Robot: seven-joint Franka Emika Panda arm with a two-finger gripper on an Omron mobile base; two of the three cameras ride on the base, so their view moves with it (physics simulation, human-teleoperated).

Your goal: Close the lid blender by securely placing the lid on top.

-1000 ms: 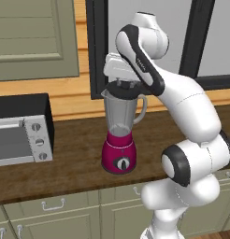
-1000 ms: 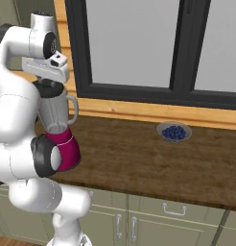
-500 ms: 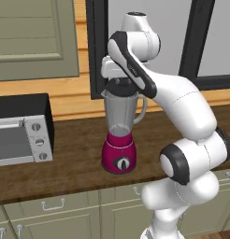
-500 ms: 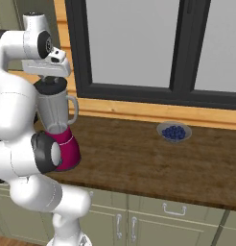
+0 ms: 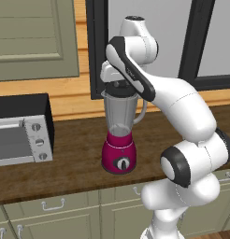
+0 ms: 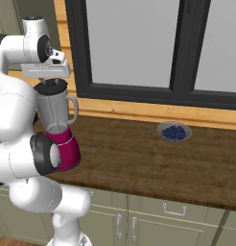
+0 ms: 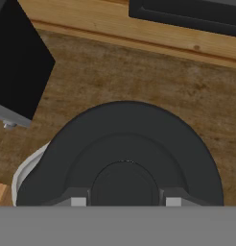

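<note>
A dark wooden counter (image 5: 75, 154) ran under a black-framed window (image 6: 134, 48), with a toaster oven (image 5: 21, 133) at nine o'clock of the blender (image 5: 119, 135). The blender stood upright, magenta base, clear grey jar. The black lid (image 7: 124, 153) sat on its mouth under my gripper (image 7: 125, 199), fingers either side of the knob; whether they pinched it, I couldn't tell.
</note>
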